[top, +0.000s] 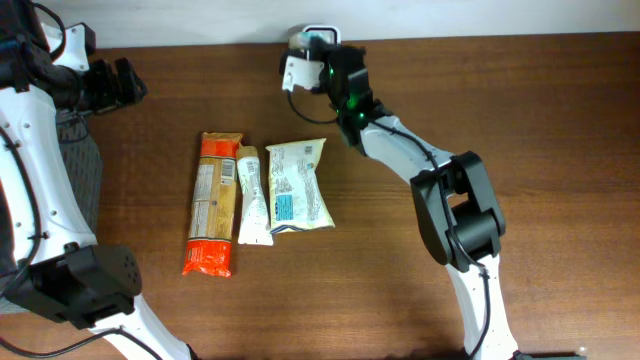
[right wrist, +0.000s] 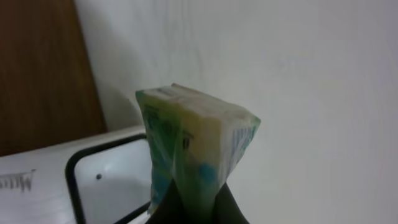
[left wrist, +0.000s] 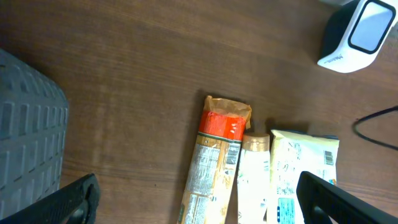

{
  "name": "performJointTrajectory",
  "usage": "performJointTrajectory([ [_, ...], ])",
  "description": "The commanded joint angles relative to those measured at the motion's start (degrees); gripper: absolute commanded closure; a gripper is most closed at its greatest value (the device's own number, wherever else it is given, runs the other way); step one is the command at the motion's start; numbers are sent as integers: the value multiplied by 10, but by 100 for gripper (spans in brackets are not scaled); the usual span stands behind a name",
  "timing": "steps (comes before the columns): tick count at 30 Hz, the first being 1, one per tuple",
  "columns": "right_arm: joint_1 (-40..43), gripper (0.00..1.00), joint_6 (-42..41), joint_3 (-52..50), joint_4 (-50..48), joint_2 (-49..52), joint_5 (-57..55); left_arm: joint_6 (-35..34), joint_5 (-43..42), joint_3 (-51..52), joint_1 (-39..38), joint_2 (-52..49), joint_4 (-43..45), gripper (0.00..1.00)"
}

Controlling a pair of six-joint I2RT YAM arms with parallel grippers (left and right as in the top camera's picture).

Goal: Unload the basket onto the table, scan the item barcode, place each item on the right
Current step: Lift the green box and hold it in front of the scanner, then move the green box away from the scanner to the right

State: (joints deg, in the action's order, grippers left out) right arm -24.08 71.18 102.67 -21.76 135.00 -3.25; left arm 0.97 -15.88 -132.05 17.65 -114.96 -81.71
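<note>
open tabletop [top: 200, 90] stretches left of the scanner [left wrist: 357, 34] and right of it past the right arm [top: 400, 145], which hangs over it; a row of packets [top: 255, 195] lies before the scanner, a grey basket [left wrist: 28, 137] far left.

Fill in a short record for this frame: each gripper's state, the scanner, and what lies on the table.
right gripper: shut on a small green and white packet, held close to the scanner
left gripper: open, holding nothing, near the grey bin
scanner: white, at the far edge of the table
lying on table: orange packet, narrow white packet, white pouch, side by side
</note>
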Motion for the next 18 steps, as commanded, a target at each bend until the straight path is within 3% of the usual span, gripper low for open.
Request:
performJointTrajectory([
  [1, 18, 96, 0, 43, 10, 3, 58, -1, -4, -4, 0, 5, 0, 1],
  [4, 35, 96, 9, 43, 23, 16, 68, -1, -4, -4, 0, 5, -1, 1],
  [7, 33, 96, 120, 43, 31, 42, 71, -1, -4, -4, 0, 5, 0, 1],
  [18, 27, 96, 125, 43, 66, 48, 55, -1, -4, -4, 0, 5, 0, 1],
])
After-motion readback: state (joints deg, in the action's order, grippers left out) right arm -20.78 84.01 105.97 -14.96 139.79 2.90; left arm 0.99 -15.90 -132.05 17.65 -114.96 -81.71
